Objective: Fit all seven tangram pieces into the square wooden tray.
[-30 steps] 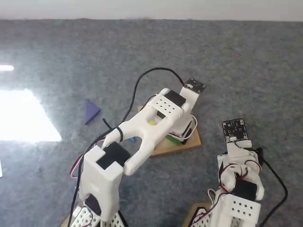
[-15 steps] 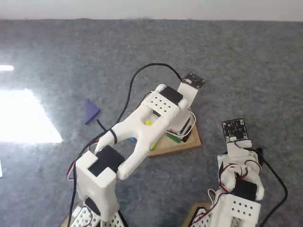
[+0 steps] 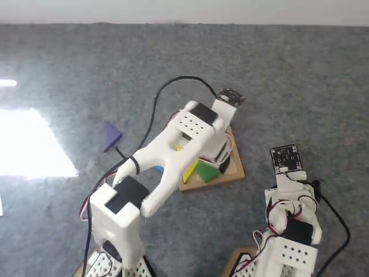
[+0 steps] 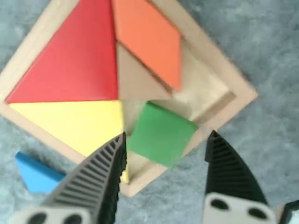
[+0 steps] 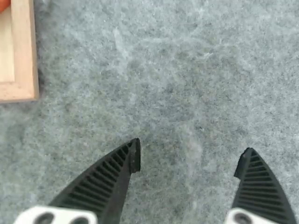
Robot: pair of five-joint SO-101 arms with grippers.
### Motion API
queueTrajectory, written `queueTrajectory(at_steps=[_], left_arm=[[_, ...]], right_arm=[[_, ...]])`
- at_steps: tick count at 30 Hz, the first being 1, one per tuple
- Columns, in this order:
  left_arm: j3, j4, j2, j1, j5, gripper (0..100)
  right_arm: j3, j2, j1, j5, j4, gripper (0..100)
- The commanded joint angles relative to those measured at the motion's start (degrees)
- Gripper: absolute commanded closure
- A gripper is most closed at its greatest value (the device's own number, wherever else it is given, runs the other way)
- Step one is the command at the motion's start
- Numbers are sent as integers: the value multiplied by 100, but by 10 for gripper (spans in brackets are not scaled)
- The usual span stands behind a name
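Note:
The square wooden tray holds a red triangle, an orange parallelogram and a yellow triangle. A green square lies askew near one corner of the tray. My left gripper hangs open above it, one finger on each side, not touching it. A blue piece lies on the carpet just outside the tray, beside the arm. A purple triangle sits further left. My right gripper stands open over bare carpet, with a tray corner off to one side.
Grey carpet covers the table. The left arm stretches over the tray in the high view and hides much of it. The right arm stands at the near right. A bright glare patch lies at the left.
The left gripper has opened wider, and more of the green square and the yellow triangle shows in the high view. The right arm has not moved.

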Motion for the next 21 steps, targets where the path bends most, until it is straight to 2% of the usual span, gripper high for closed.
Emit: queueTrajectory(at_steps=[1, 4, 12, 21], left_arm=[[251, -9, -360, -422, -431, 739], [426, -62, -448, -519, -554, 739], [488, -53, -800, -211, -677, 739], [593, -62, -422, 97, -905, 739]], right_arm=[[-62, -84, -13, 62, -119, 669], [-62, -84, -31, 62, -119, 669], [-53, -84, -31, 62, -119, 669], [-53, -84, -40, 62, -127, 669]])
